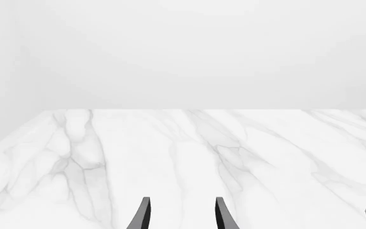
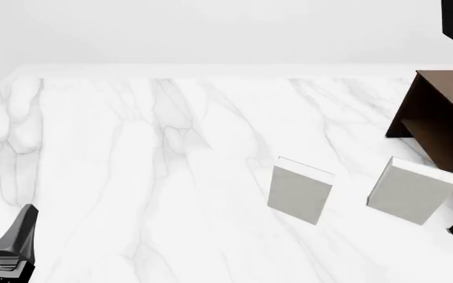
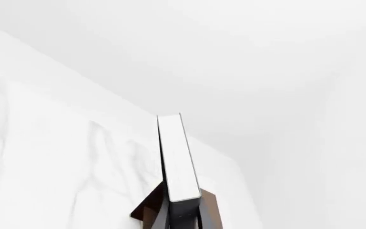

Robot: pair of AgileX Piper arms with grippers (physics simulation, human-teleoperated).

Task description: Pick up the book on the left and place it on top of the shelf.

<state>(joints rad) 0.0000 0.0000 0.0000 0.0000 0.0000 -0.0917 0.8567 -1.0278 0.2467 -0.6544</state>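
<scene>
No brand, label or writing is legible on any item; the book (image 3: 177,160), with dark cover and white page edge, is clamped edge-on between the fingers of the right hand (image 3: 181,217), held in the air above the shelf (image 2: 445,127); in the front view only a dark corner shows at the far right top edge, too little to identify. The brown shelf stands at the right edge of the marble worktop (image 2: 132,177); two pale grey books (image 2: 299,190) (image 2: 412,190) stand upright near its left side, apart from each other. The left hand (image 1: 181,214) hovers low at the near left, fingers apart, holding nothing.
</scene>
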